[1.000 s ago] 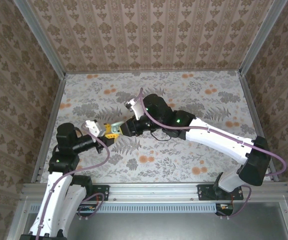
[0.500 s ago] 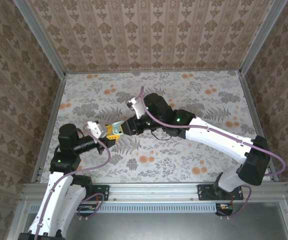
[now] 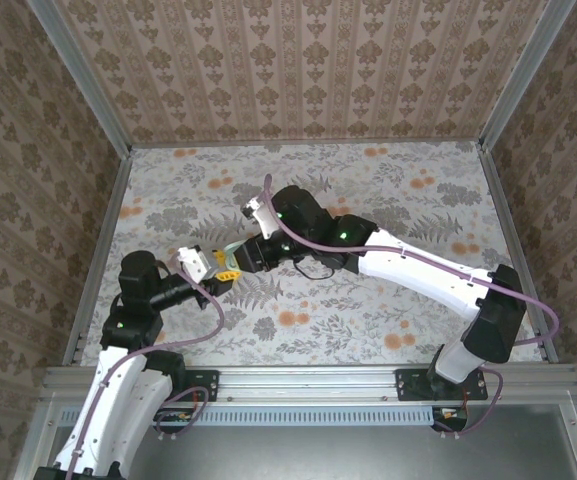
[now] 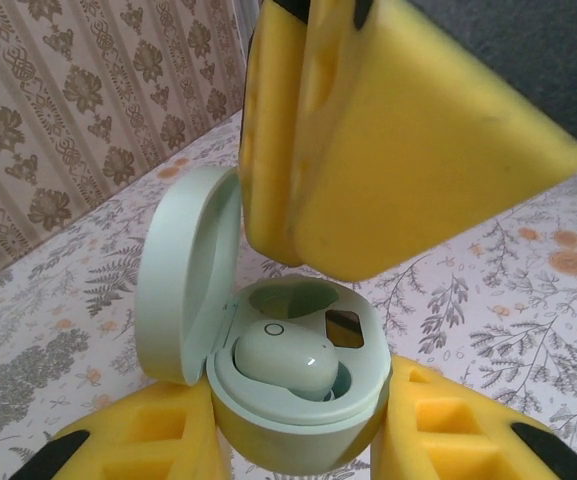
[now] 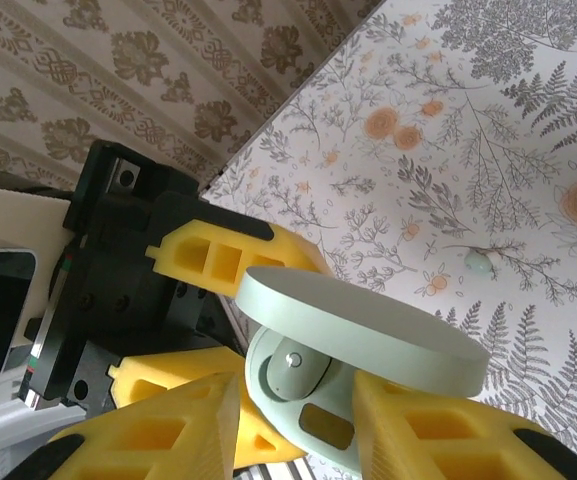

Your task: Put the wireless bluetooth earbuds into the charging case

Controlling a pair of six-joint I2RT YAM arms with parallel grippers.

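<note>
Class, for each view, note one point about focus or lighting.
Top external: even light, no glare, case tiny. Left wrist: case sharp, fingers above it slightly soft. Right wrist: table sharp, lid shading the case's inside.

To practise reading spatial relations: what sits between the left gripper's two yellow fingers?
The charging case, lid open and one earbud seated inside, clamped by the left gripper; the left wrist view shows it.

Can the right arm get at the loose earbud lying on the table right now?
Probably yes. The earbud lies alone on the table with nothing over it, and the right gripper, hovering by the open case, looks empty.
</note>
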